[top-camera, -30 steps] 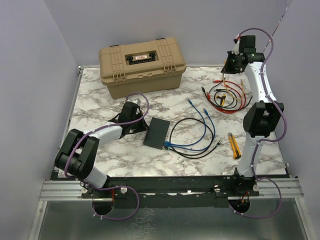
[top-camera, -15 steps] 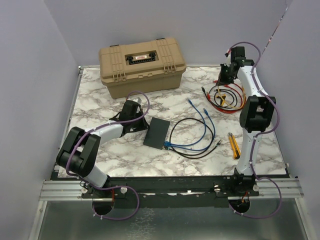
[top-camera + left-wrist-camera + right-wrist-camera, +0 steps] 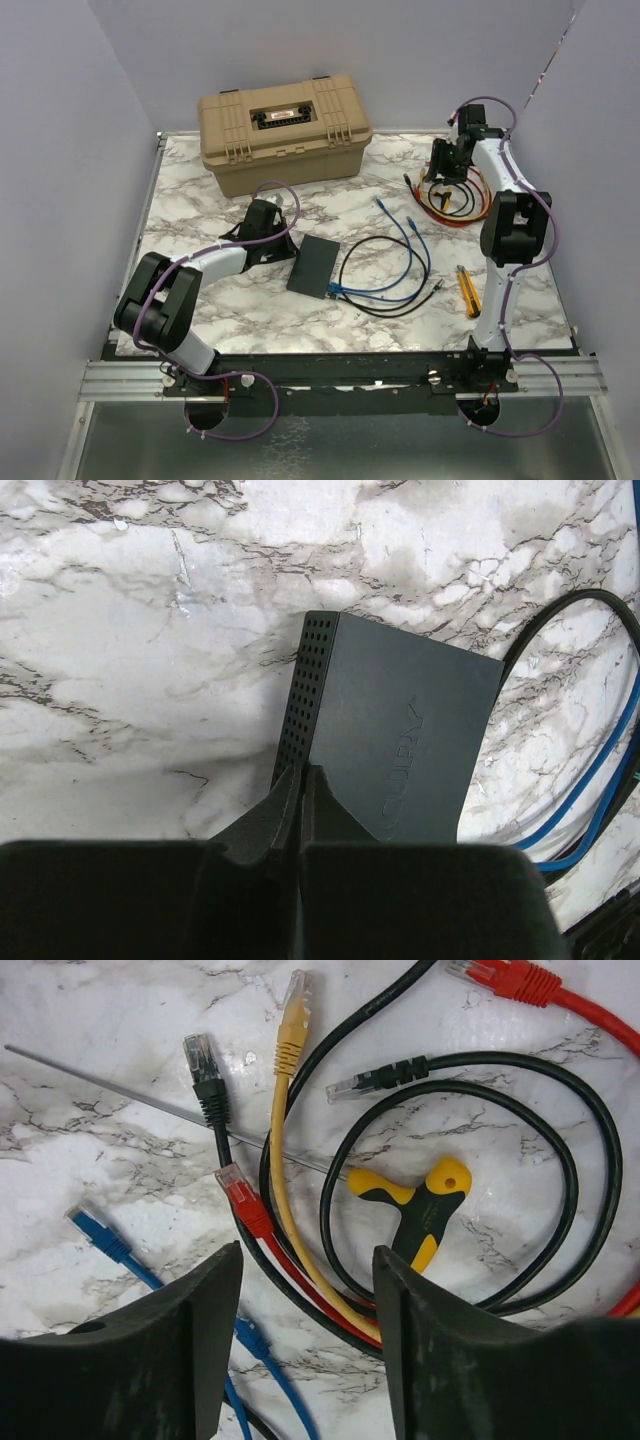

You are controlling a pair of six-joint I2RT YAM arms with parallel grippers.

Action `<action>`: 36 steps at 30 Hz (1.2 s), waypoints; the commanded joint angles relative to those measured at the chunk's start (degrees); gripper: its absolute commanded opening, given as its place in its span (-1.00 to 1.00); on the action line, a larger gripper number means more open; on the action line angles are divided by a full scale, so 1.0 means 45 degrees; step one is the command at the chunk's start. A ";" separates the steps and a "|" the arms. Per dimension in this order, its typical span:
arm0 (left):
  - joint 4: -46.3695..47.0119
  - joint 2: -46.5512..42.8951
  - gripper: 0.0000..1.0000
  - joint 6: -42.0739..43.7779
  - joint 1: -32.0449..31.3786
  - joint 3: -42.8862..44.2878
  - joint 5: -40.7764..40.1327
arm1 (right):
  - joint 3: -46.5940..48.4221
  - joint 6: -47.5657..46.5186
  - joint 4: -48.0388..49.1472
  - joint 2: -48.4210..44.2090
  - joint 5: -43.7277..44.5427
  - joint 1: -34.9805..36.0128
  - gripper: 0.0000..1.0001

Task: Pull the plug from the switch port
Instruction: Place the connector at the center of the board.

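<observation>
Near left: left pincer [image 3: 301, 785] pressed together, tips at the switch's left edge. Blue plug [image 3: 335, 291] at switch's right edge. Far right: right pincer [image 3: 307, 1300] spread above cable tangle [image 3: 395, 1075].

I watched from above and behind; wrist cameras looked down closely, the left sharing the flat matte-black switch box [image 3: 313, 264] with overhead.

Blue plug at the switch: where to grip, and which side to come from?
Probably the body of the blue plug, just outside the right long edge of the switch. Come from above with fingers across its sides: the switch lies flat and the plug sticks out level toward the right side, open overhead.
</observation>
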 commanded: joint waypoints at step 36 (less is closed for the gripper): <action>-0.2230 0.0248 -0.82 0.0466 -0.0172 -0.0965 -0.0202 | -0.8039 0.0268 0.2588 -0.6471 -0.2956 0.2900 0.66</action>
